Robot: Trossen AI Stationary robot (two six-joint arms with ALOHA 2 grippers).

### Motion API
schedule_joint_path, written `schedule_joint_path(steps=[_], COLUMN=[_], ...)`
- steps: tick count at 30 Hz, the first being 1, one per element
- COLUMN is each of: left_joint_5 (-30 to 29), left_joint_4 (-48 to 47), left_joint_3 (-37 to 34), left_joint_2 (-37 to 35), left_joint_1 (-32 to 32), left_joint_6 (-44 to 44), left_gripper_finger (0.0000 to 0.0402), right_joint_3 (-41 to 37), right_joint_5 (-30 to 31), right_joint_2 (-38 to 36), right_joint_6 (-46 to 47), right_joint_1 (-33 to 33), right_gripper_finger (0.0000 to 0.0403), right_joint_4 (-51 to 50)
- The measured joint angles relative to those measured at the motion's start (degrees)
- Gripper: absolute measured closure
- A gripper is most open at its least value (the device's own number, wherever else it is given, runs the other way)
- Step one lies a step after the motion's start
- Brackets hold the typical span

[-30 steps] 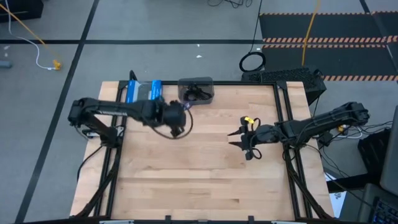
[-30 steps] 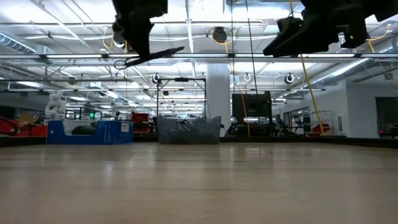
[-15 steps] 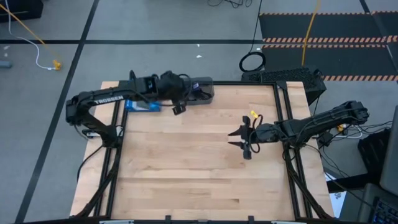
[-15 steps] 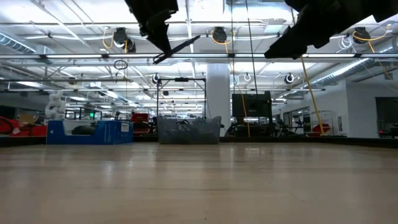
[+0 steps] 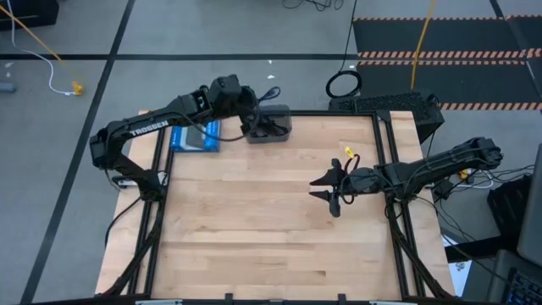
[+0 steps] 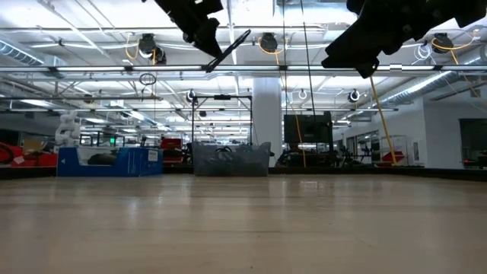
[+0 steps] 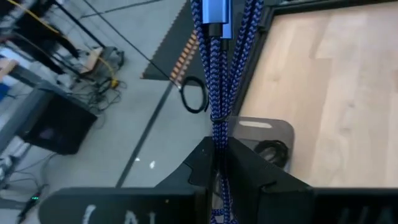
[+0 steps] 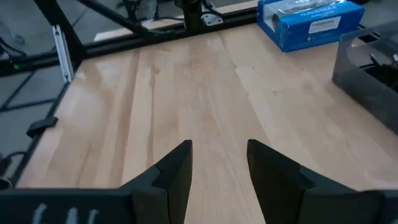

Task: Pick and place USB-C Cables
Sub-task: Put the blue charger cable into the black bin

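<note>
My left gripper (image 5: 252,108) hangs over the table's far edge, beside a grey bin (image 5: 269,127), and is shut on a blue-purple braided USB-C cable bundle (image 7: 225,68). The bundle sticks out past the fingers, its plug end (image 7: 211,12) farthest out; it also shows as a dark stick in the low view (image 6: 228,49). A black cable bundle (image 7: 273,149) lies in the bin. My right gripper (image 5: 333,191) is open and empty above the table's right middle; the right wrist view shows its fingers spread (image 8: 217,168). My left gripper pinches the blue-purple bundle between its two fingers, at a stretch (image 7: 217,146) well back from the plug end. The strands run along the fingers and stick out forward. The bundle is lifted clear of the table and the bin.
A blue box (image 5: 195,135) lies at the table's far left, next to the bin. A black round cable ring (image 5: 343,85) lies on the floor beyond the far edge. Black frame rails (image 5: 385,161) run along the table's sides. Bare wood (image 5: 254,229) fills the middle and near part.
My left gripper has carried the blue-purple cable from the table's middle left toward the far edge, to beside the grey bin, turning as it went. It has stayed shut on the cable. My right gripper has hardly moved.
</note>
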Motion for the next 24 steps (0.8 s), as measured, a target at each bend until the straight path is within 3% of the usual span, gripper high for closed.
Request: schedule_joint_path(steps=[6,24], left_joint_5=[6.0,5.9], left_joint_4=[0.4,2.2], left_joint_3=[0.0,0.0], left_joint_2=[1.4,17.5], left_joint_1=[2.5,4.2], left_joint_6=[1.1,2.5], left_gripper_finger=[0.0364,0.0364], right_joint_3=[-2.4,-2.8], right_joint_5=[0.1,0.4], right_joint_2=[0.0,0.0], right_joint_6=[1.5,-9.9], right_joint_1=[0.4,-1.3], right_gripper_finger=[0.0257,0.0257], right_joint_4=[4.2,10.1])
